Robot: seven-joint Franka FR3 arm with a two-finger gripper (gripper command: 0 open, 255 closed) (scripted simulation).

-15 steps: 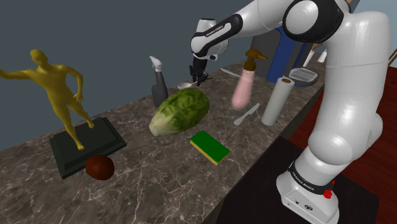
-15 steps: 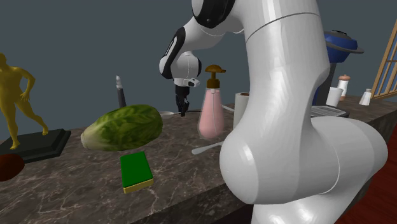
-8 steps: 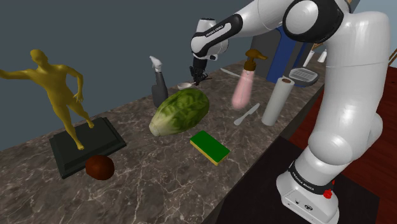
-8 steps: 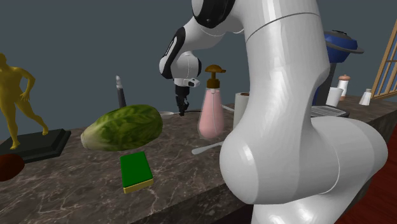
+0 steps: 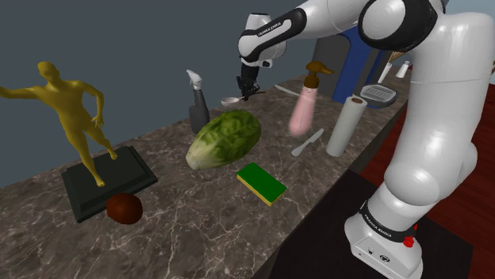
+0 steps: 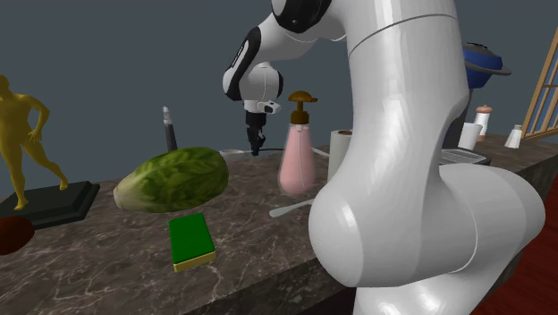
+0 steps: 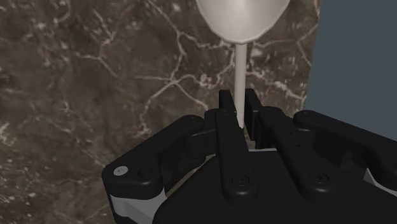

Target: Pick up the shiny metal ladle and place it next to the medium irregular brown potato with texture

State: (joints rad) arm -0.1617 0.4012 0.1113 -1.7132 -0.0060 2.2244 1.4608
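Gripper [image 7: 238, 107] clamped on thin ladle [image 7: 238, 19] handle, bowl beyond fingertips, upper centre of shoulder view. Potato [image 5: 124, 208] lower left, well apart. Risk: narrow pinch lets ladle swivel or slip; low carry may clip lettuce [image 5: 224, 139] or statue [image 5: 75, 119] en route.

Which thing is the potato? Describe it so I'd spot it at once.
Find the golden statue of a man on its dark flat base. Beside that base's near edge, on the marbled counter, sits the rounded reddish-brown potato, the one small dark lump there.
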